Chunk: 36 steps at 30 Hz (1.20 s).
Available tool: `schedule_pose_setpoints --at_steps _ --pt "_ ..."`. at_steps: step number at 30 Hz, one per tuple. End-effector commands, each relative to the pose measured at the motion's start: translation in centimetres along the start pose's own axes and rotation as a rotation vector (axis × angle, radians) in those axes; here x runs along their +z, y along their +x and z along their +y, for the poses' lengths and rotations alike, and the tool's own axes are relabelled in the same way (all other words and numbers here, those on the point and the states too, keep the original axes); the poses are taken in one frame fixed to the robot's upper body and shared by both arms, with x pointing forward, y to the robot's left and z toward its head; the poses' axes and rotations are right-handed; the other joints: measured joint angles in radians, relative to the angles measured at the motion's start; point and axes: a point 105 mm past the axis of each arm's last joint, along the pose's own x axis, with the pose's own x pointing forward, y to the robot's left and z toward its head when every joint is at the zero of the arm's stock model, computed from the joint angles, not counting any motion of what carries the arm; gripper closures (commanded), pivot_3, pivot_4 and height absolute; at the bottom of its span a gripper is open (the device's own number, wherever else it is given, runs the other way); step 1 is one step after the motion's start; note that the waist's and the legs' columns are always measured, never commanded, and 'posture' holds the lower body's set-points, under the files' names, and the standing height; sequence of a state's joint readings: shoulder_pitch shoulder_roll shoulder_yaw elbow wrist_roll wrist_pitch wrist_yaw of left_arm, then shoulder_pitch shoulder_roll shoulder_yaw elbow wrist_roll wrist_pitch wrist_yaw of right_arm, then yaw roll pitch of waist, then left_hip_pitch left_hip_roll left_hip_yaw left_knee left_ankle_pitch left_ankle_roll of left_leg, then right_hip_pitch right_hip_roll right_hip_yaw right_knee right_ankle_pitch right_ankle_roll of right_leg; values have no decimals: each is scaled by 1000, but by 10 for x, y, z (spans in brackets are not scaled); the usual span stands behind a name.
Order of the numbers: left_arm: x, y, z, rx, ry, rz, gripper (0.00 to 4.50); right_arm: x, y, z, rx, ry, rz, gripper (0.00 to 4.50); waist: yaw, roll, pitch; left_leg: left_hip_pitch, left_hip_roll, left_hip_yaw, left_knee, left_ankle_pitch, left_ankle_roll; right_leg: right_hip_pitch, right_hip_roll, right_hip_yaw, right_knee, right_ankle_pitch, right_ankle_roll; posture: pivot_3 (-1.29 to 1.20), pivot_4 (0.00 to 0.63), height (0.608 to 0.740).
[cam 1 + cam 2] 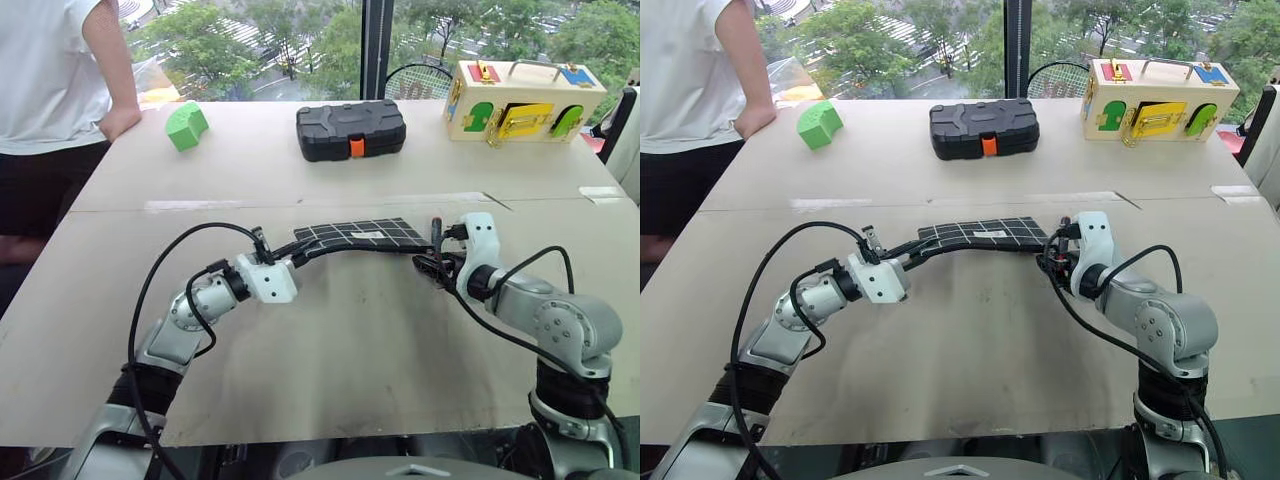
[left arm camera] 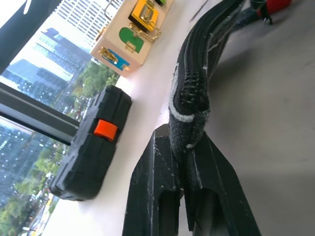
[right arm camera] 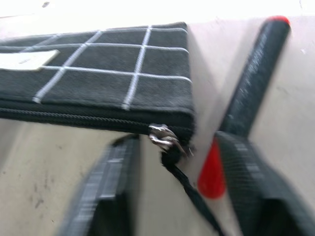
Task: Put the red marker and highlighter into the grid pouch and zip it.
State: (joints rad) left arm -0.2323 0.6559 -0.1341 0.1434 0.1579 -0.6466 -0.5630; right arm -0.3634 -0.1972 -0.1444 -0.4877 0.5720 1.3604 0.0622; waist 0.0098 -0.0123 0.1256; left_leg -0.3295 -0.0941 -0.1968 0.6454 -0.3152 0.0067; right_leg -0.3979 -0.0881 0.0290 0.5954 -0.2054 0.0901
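Observation:
The grid pouch [image 1: 365, 235] hangs lifted a little above the table between my two arms, with its zipper edge facing me. My left gripper [image 1: 290, 255] is shut on the pouch's left end [image 2: 189, 93]. At the pouch's right end, my right gripper [image 3: 177, 142] stands open, its fingers on either side of the metal zipper pull [image 3: 165, 137] and black cord [image 3: 189, 191], not touching them. The red marker [image 3: 256, 78] lies on the table just beside that end, partly behind one finger. The highlighter is out of view.
A black hard case with an orange latch [image 1: 350, 130] sits at the back middle of the table [image 1: 350, 380]. A green block [image 1: 186, 125] is back left and a wooden latch box [image 1: 520, 100] back right. A person [image 1: 50, 80] leans on the far left corner.

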Motion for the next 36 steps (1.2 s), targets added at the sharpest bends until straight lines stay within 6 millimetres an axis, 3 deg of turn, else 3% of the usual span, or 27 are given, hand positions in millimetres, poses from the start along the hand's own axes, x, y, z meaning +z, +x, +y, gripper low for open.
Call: schedule_pose_setpoints --at_steps 1,2,12,25,36 --pt "10 -1 8 20 35 -26 4500 12 -1 6 28 -43 -50 4188 2 0 0 0 0 0 0 0 0 0 0 0 0 0 0 0 150 740" --pt "9 -2 6 14 28 -21 4500 12 -1 7 31 -50 -49 4414 3 0 0 0 0 0 0 0 0 0 0 0 0 0 0 0 150 740" --pt "9 -12 -37 -193 -100 4 4500 -3 -13 1 12 -306 63 4414 2 3 2 0 0 0 -1 0 0 0 0 0 -1 0 0 0 150 740" --pt "40 5 -29 -251 -111 -44 4500 -10 -14 13 101 -402 134 4414 3 0 0 0 0 0 -1 0 0 1 0 -1 -1 0 0 0 150 740" --pt "36 3 -32 -299 -137 -4 4500 -1 -20 30 198 -378 107 4414 3 0 0 0 0 0 -1 0 0 1 0 -1 -2 0 0 0 150 740"
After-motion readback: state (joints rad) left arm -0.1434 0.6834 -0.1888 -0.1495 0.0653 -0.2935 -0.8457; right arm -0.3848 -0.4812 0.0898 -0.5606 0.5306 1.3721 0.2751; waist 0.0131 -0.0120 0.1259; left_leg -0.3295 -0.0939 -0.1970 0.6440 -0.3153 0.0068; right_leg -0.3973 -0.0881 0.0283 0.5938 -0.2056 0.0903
